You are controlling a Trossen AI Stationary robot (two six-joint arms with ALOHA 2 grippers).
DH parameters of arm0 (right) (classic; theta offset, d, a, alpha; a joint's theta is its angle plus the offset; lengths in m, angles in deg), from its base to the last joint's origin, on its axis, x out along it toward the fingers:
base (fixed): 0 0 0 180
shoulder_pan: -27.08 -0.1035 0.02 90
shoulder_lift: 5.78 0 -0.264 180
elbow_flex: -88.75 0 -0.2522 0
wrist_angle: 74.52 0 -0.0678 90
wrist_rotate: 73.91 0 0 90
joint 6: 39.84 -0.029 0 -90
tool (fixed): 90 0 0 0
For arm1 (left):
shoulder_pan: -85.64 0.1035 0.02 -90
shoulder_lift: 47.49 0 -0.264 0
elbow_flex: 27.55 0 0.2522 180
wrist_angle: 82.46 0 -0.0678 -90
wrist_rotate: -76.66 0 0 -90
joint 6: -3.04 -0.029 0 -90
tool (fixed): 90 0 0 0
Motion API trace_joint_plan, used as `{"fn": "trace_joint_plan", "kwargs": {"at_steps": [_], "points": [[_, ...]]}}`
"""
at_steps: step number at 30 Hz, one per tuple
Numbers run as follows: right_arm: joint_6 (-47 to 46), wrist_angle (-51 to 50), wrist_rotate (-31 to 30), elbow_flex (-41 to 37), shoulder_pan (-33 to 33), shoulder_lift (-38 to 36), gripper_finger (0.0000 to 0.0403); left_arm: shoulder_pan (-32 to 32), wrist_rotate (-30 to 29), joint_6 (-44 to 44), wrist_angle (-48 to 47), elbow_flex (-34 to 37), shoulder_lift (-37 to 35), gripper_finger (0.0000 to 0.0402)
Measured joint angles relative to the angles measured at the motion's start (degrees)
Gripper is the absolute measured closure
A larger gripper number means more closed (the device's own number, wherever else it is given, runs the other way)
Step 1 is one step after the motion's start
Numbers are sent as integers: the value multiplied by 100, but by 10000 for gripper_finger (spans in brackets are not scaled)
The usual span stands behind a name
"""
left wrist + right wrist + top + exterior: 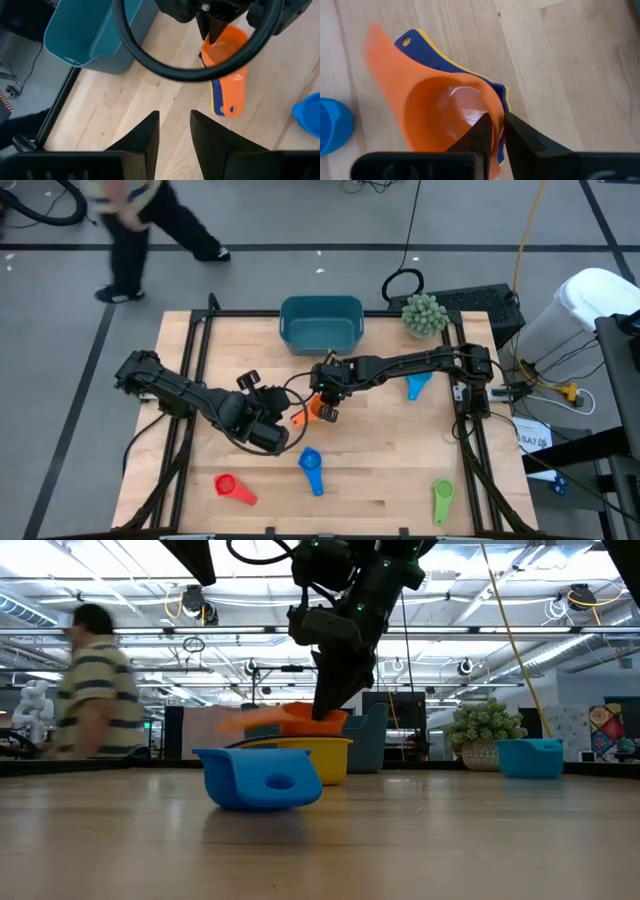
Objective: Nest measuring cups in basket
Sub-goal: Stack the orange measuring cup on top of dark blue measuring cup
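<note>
Item 1: right tool (322, 393), centre of the high view; I am seeing it pinching the rim of the orange cup (435, 115), which is sitting in the dark blue and yellow cups (stacked on the table (380, 470)). Item 2: left tool (290, 418), lower centre-left, fingers (145, 135) standing apart, holding nothing. Item 3: basket (320, 323), upper centre. Item 4: loose cups lying along the bottom: red (234, 489), blue (311, 469), green (442, 499); light blue (417, 387) at right of centre.
</note>
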Motion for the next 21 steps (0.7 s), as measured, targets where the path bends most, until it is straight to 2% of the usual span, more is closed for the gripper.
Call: {"fn": "trace_joint_plan", "kwargs": {"at_steps": [12, 21], "points": [[22, 130, -10, 0, 2, 0, 276, -100, 0, 139, -80, 0, 0, 289], [258, 426, -14, -11, 76, -75, 242, -98, 13, 99, 142, 0, 2, 289]]}}
